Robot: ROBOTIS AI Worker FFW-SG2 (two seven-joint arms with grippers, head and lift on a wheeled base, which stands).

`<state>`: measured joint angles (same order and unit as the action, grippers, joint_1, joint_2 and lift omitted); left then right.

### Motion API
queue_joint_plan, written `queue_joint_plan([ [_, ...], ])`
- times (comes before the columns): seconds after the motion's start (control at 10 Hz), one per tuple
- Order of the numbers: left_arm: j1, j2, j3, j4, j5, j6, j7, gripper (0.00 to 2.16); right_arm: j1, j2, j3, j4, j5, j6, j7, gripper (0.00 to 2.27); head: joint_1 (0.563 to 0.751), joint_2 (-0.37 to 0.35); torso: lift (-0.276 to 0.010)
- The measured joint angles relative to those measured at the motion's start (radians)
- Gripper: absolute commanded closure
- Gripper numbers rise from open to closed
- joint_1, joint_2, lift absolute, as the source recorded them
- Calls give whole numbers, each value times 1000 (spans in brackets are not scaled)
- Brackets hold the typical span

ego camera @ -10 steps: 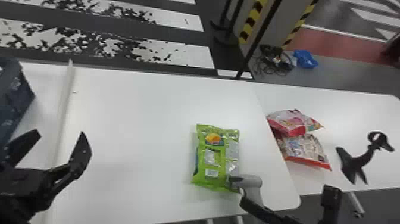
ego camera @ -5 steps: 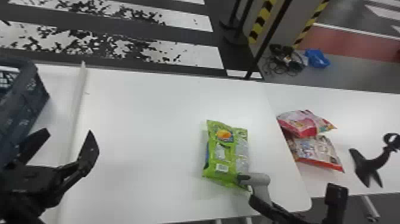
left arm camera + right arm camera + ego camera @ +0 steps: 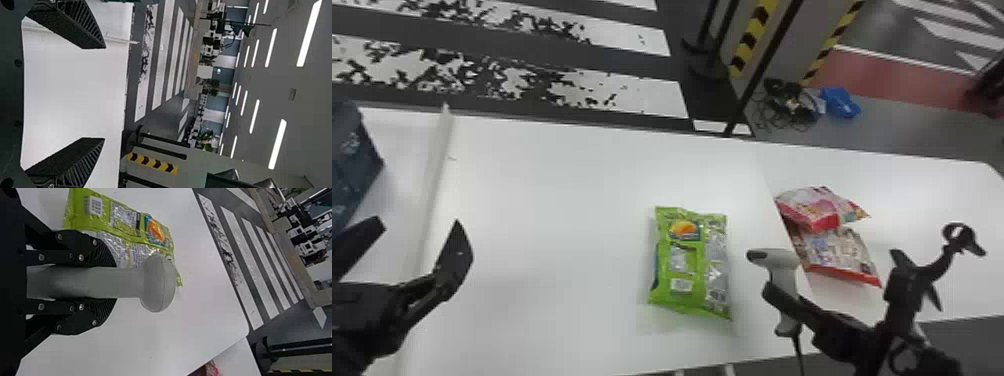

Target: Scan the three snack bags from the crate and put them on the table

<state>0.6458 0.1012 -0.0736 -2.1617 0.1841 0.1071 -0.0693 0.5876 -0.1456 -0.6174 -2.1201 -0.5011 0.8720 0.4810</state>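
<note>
The green snack bag lies flat on the white table, its barcode patch facing up. My right gripper holds the grey-white scanner just right of the bag, apart from it in the head view. In the right wrist view the right gripper is shut on the handle of the scanner, with the green bag beside it. Two other snack bags, a pink-red one and a red-edged one, lie at the right, partly overlapping. My left gripper stands open and empty at the left; left gripper.
A dark blue crate stands at the far left edge. A raised white strip runs across the table beside it. The scanner's cable hangs below its handle near the front edge. Barrier posts stand beyond the table.
The right gripper has carried the scanner away from the green bag's lower right corner, rightward and farther up in the head view. The head view has shifted slightly. The left gripper stays open.
</note>
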Motion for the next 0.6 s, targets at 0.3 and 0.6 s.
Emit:
queue_joint_plan([
  [0.3,-10,5,-5,-2,-7,28,-3,26,-116,-43,22,155,58,-190,-48,2243,695,-350,-94],
  [0.6,-17,14,-8,-6,-11,62,-3,26,-205,-86,86,379,116,-370,-48,2240,695,-350,-94],
])
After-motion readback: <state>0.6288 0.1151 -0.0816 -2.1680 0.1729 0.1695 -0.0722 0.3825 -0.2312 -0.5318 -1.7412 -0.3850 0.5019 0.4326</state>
